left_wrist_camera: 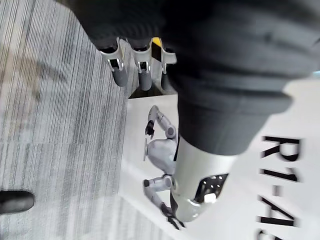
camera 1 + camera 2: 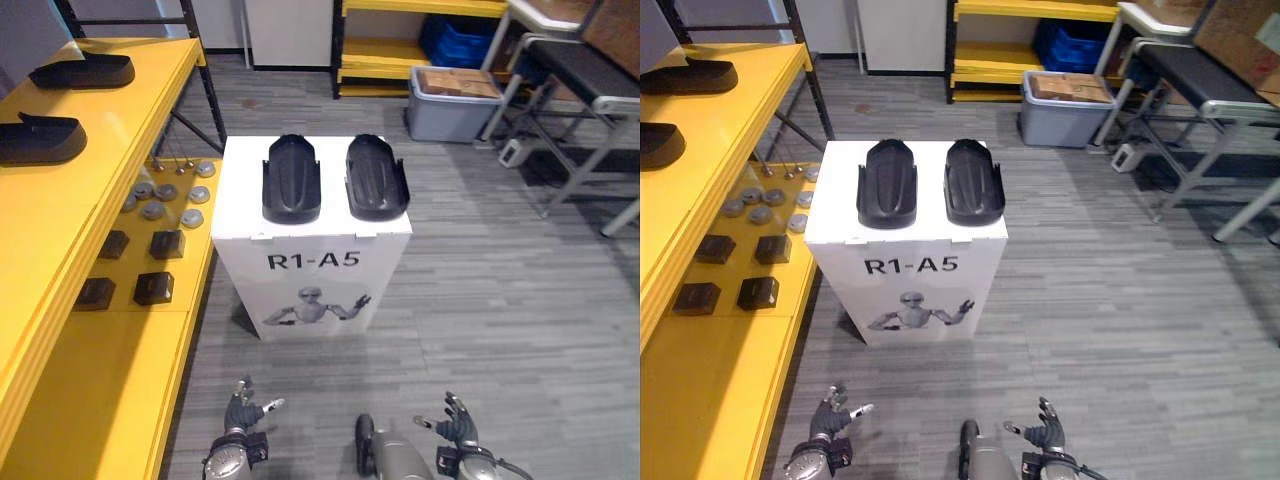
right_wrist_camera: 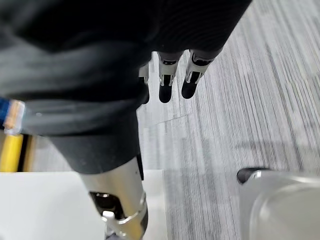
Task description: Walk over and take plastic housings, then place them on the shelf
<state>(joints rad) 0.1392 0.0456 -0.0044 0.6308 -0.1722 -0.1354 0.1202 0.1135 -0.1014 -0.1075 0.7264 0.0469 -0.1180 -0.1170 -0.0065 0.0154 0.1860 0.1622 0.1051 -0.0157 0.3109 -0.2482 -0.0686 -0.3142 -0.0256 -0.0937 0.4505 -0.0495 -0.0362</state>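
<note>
Left hand [image 2: 240, 405], right hand [image 2: 458, 422] relaxed, two plastic housings [image 2: 291, 178] [image 2: 375, 177] atop white box [image 2: 310, 275]

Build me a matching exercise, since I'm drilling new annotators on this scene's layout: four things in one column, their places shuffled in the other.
Things
1. black plastic housings lying side by side
2. grey bin
3. blue crate
4. round grey discs

Places
A. inside the far yellow rack
B. lower level of the yellow shelf at the robot's left
C. on top of the white box
D. on the floor in front of that rack

Pairs: 1-C, 2-D, 3-A, 4-B
</note>
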